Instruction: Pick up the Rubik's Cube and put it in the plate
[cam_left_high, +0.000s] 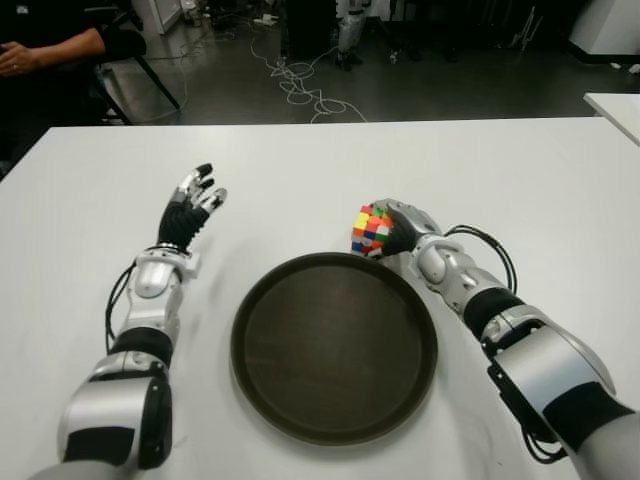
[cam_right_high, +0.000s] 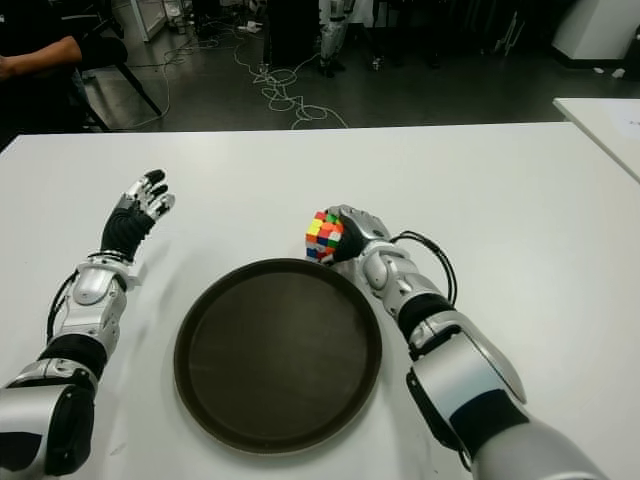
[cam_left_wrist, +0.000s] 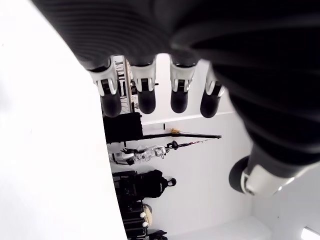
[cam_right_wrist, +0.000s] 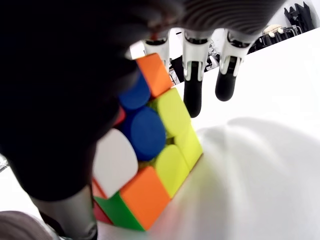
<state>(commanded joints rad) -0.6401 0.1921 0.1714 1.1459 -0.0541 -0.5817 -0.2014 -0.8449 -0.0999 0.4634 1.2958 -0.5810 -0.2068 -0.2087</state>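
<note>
Left eye view: your right robot hand (cam_left_high: 405, 228) wraps the Rubik's Cube (cam_left_high: 370, 229) just beyond the plate (cam_left_high: 334, 345) rim, on the bench (cam_left_high: 520, 190); left robot hand (cam_left_high: 192, 205) idles, fingers spread. Right wrist view: only partial finger contact shows, so the cube may slip or clip the rim.

White surface (cam_left_high: 300, 170) spans the foreground. Behind it lies a dark grey floor (cam_left_high: 420, 90) with loose white cables (cam_left_high: 300, 85) coiled across it. A seated person's arm (cam_left_high: 50, 50) shows at far left. A second white table (cam_left_high: 615, 110) stands at right.
</note>
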